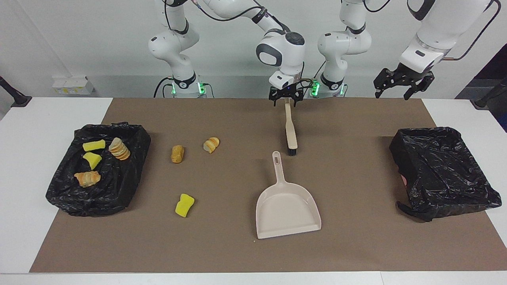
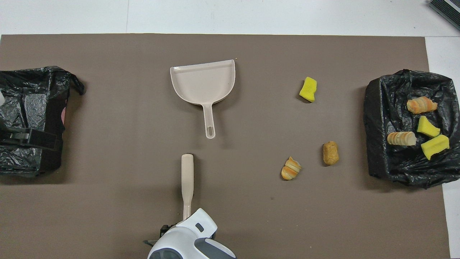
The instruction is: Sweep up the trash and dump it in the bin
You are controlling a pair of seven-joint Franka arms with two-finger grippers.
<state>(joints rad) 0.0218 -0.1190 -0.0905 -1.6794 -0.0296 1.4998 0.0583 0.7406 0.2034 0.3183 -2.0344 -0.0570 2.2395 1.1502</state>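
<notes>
Reaching down, our right gripper (image 1: 286, 101) spreads its fingers above the brush (image 1: 291, 132) handle; our left gripper (image 1: 399, 85) waits raised, fingers released.

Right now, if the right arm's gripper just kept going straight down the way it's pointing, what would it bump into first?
The right gripper points down at the brush handle, so it would likely meet the handle's end first. Its fingers look open above that end, not yet touching it.
</notes>
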